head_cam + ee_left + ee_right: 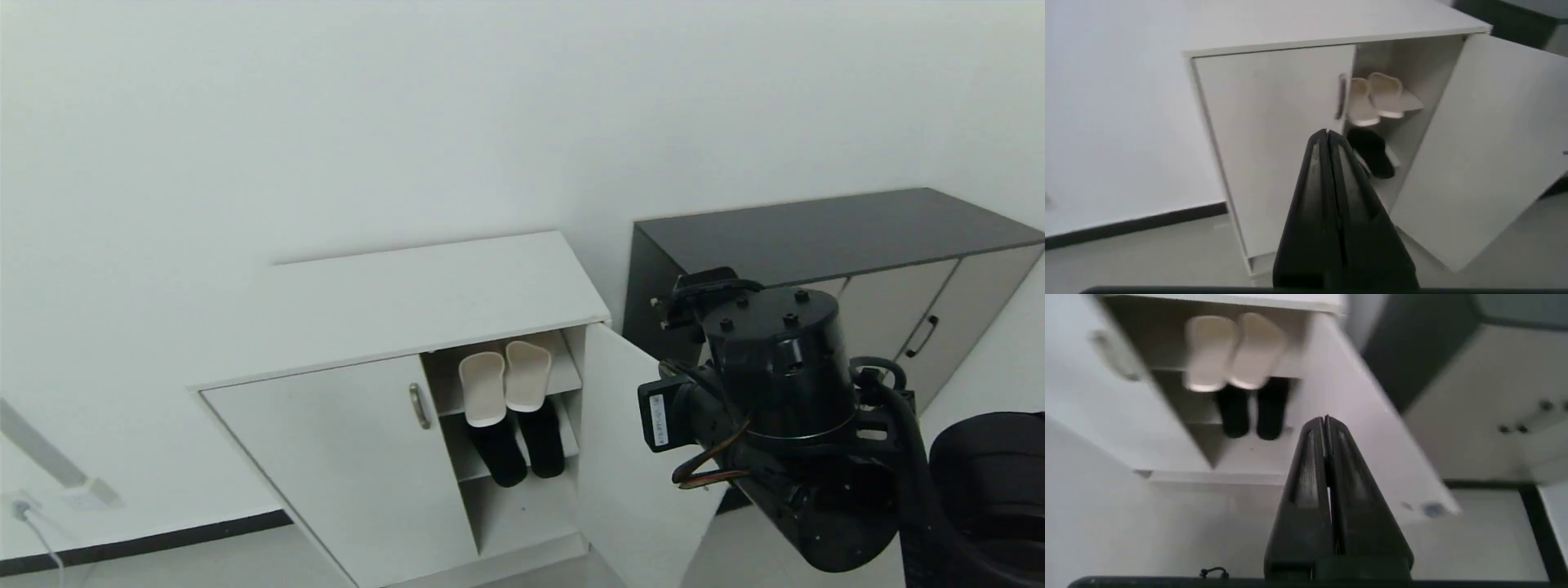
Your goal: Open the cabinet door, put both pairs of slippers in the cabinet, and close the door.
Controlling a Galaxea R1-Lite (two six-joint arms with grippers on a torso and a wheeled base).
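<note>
Right door swung wide; opening reachable from front. Left door shut, blocks that half. White slippers fill upper shelf, black slippers middle shelf. Bottom compartment free. Dark cabinet close behind open door.

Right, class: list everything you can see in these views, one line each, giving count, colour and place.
white cabinet: one, white, against the wall; right door open, left door shut
pale slippers: one pair, cream, upper shelf inside the cabinet
black slippers: one pair, black, shelf just below
dark cabinet: one, dark grey, right of the white cabinet
left gripper: one, black, shut, empty, facing the cabinet
right gripper: one, black, shut, empty, facing the cabinet
</note>
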